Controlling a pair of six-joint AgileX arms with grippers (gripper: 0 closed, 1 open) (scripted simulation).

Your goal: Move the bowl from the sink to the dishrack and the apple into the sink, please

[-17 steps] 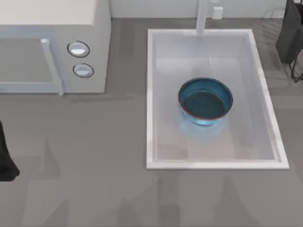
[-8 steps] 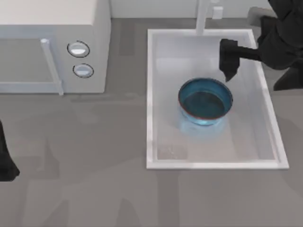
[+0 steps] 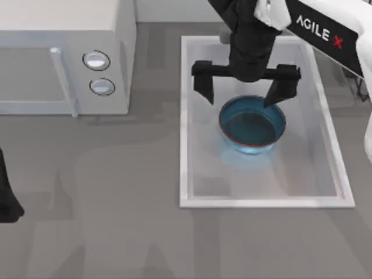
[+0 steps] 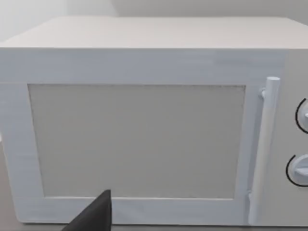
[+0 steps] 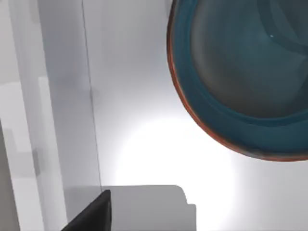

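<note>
The blue bowl (image 3: 251, 125) with its red-orange rim line sits inside the white sink (image 3: 183, 122), a little behind the middle. My right gripper (image 3: 243, 92) hangs open over the sink, just above the bowl's far rim. Its two dark fingers (image 3: 203, 86) are spread wider than the bowl. In the right wrist view the bowl (image 5: 240, 82) lies on the sink floor (image 5: 144, 159), with one dark fingertip (image 5: 94, 216) at the picture's edge. The apple is out of view. My left arm (image 3: 7, 197) is parked at the table's left edge.
A white microwave (image 3: 64, 58) with two round knobs stands at the back left, and the left wrist view faces its door (image 4: 137, 139). Thin dark wires of the dishrack (image 3: 362, 87) show at the right edge. Grey counter (image 3: 116, 192) spreads left of and in front of the sink.
My right arm has swung in from the back right to over the sink, and its fingers now stand spread wide above the bowl's far rim. The bowl and left arm have stayed put.
</note>
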